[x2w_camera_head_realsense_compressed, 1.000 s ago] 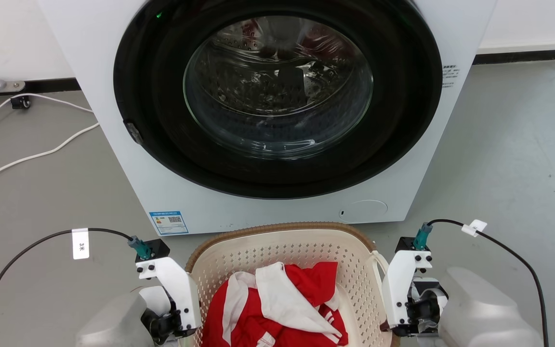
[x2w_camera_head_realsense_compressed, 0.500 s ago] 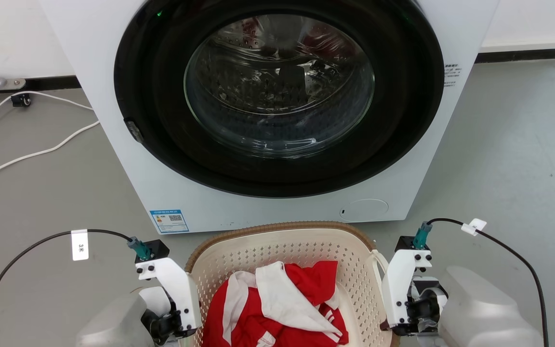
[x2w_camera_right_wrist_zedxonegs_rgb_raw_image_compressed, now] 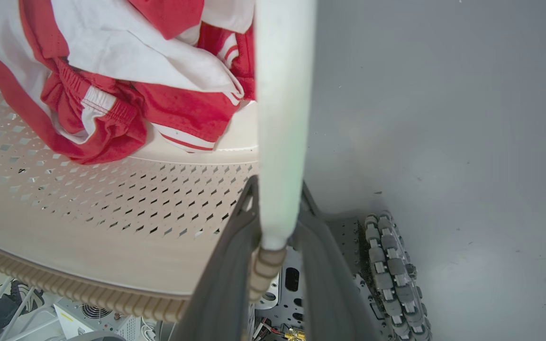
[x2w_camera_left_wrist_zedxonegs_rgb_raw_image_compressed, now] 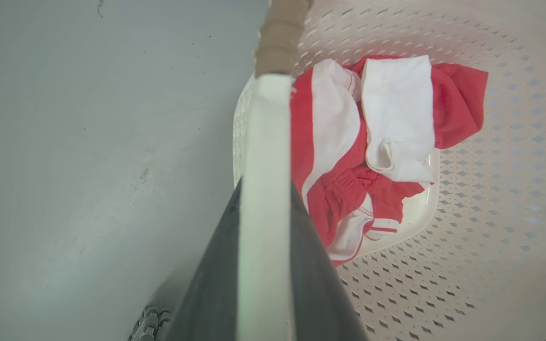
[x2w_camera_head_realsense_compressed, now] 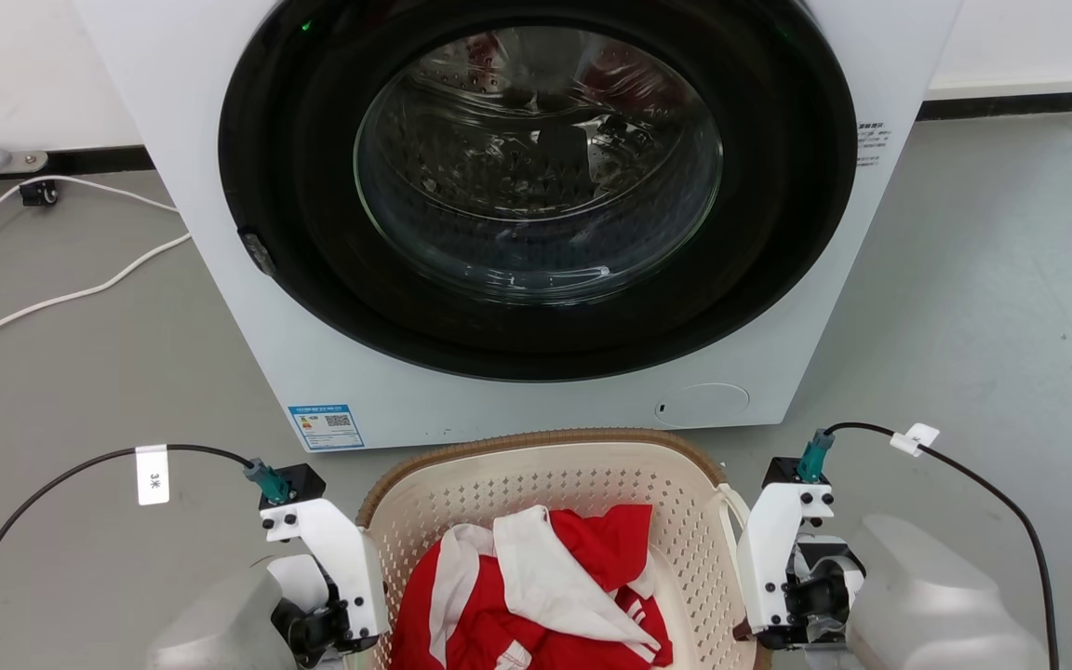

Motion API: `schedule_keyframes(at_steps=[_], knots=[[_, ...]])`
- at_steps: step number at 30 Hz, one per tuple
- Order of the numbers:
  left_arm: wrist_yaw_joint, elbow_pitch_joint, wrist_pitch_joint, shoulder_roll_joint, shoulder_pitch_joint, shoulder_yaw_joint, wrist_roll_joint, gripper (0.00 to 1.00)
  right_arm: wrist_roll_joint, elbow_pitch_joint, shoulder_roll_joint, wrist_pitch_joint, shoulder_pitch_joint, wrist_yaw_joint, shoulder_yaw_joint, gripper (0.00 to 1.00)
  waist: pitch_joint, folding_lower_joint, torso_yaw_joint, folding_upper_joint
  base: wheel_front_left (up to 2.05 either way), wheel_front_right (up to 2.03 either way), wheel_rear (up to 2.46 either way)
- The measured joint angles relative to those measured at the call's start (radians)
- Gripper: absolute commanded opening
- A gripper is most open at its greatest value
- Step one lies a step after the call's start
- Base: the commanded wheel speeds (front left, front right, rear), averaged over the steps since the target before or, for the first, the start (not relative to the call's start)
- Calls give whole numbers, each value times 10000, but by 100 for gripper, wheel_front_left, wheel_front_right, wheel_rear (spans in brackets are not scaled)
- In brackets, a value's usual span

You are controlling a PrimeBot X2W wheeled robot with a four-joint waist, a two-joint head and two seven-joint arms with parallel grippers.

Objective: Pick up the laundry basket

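- Nothing of the work has moved since a second ago: the laundry basket and both arms hold the same places, and only the head view has drifted a hair.
- It is a cream plastic basket with walls pierced by small holes, a brown woven-look rim, and a white loop handle on each side; a red and white garment lies crumpled inside.
- The left gripper is closed down on the left handle, one dark finger on each face of the band; the right gripper pinches the right handle likewise.
- The basket sits before the robot, its far rim just short of the washer at 12 o'clock.
- Bare grey floor lies open at 2 o'clock and at 10 o'clock, where white cables trail.
- The basket's mouth faces up, handles at 9 and 3 o'clock; its near end is cut off, so I cannot tell its long axis.
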State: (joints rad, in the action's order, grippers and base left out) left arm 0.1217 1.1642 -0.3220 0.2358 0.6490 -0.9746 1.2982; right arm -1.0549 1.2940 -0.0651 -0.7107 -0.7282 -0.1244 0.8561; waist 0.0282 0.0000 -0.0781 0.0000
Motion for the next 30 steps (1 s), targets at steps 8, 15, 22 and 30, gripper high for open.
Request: schedule_keyframes(at_steps=[8, 15, 22, 30], knots=[[0, -2, 12, 25, 0, -77, 90, 0, -123, 2, 0, -17, 1, 0, 104, 0, -16, 0, -3, 0, 0, 0, 0], [0, 13, 29, 35, 0, -132, 182, 0, -263, 6, -4, -29, 0, 2, 226, 0, 3, 0, -35, 0, 0, 0, 0], [0, 23, 69, 36, 0, -186, 253, 0, -372, 12, -12, 31, 0, 2, 328, 0, 7, 0, -59, 0, 0, 0, 0], [2, 56, 94, 35, 1, -238, 332, 0, -454, 12, -12, 56, 0, 2, 422, 0, -18, 0, -47, 0, 0, 0, 0]])
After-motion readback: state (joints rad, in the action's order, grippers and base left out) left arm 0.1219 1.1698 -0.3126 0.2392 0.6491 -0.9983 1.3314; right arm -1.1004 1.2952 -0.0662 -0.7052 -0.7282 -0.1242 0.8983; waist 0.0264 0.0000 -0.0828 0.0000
